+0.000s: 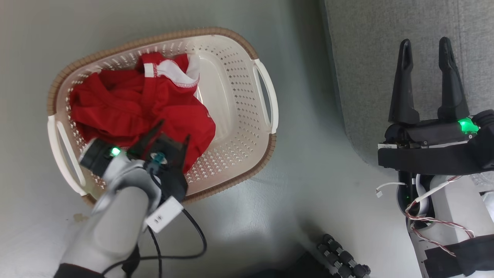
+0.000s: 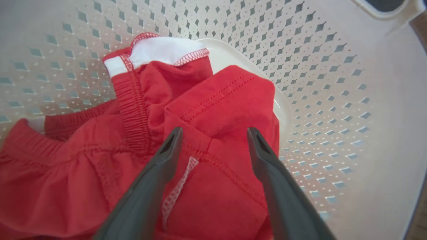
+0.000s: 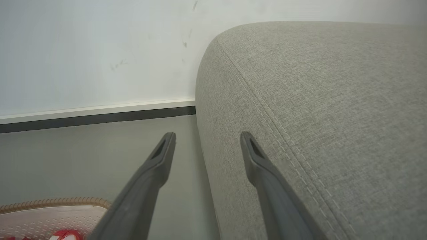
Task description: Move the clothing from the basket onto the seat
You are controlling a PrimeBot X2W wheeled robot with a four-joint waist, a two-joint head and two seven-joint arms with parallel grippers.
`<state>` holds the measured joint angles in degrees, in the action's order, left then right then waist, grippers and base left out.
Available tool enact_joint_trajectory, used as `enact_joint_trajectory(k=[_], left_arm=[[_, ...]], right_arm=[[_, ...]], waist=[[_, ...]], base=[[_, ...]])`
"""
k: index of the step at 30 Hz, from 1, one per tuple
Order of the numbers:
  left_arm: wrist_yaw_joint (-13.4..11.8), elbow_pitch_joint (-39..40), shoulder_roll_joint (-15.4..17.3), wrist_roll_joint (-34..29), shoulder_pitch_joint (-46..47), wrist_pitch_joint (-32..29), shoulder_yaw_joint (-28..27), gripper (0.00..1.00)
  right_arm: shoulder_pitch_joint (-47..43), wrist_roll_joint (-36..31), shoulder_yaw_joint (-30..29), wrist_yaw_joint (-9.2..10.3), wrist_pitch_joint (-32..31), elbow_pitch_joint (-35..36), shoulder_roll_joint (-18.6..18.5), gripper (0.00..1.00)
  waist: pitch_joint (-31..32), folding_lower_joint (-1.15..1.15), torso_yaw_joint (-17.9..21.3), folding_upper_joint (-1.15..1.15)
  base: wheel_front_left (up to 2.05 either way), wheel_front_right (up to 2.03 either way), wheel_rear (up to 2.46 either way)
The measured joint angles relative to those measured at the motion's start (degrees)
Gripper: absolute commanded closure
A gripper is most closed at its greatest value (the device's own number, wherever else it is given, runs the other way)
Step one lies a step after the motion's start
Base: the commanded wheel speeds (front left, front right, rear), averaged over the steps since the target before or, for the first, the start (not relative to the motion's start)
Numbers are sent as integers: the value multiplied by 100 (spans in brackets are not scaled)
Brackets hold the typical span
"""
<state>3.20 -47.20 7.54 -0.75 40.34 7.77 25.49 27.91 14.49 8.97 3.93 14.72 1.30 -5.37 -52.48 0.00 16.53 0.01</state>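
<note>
While the clothing [image 1: 127, 108] lies bunched inside the basket [image 1: 239, 88], filling the half nearer its left handle, the left pincer [image 2: 215, 133] hangs over the heap close to the basket's near rim. Its two dark fingers are spread wide and grip nothing. A red fold sits between the tips, which look very close to the cloth and perhaps touch it, though the wrist view does not settle that. White trim with red stitching shows at the heap's far end, toward the basket's far wall, with a gathered elastic band just beside it. The basket's other half, toward its right handle, shows bare perforated plastic. The basket stands on a grey floor [image 1: 308, 193]. To the right of the basket, with a strip of floor between, is the grey seat [image 1: 370, 58], with no garment on the part in view. The right pincer [image 1: 424, 40] is well to the right of the basket, over the seat's edge, fingers apart and empty.
</note>
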Motion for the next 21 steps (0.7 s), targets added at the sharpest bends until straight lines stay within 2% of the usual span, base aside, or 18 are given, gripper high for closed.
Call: enact_joint_trajectory(k=[11, 12, 13, 16, 21], left_arm=[[-174, -427, 4, -42, 295, -70, -57, 0], [-175, -457, -8, -42, 296, -70, -52, 2], [-176, -482, -24, -42, 297, -70, -46, 35], [-175, -593, -75, -56, 316, -66, 27, 100], [-142, -732, -149, -102, 327, -13, 148, 100]], right_arm=[[93, -36, 12, -49, 0, -116, 82, 0], [93, -36, 10, -60, 0, -132, 84, 0], [93, -37, 7, -69, 0, -147, 85, 0], [93, -40, -10, -88, 0, -218, 99, 0], [101, -42, -21, -91, 0, -357, 120, 0]], waist=[[-207, 0, 89, 0], [-210, 0, 92, 0], [-212, -1, 94, 0], [-192, -1, 92, -1], [-85, -1, 71, -1]], base=[[0, 0, 0], [0, 0, 0], [0, 0, 0], [0, 0, 0], [0, 0, 0]])
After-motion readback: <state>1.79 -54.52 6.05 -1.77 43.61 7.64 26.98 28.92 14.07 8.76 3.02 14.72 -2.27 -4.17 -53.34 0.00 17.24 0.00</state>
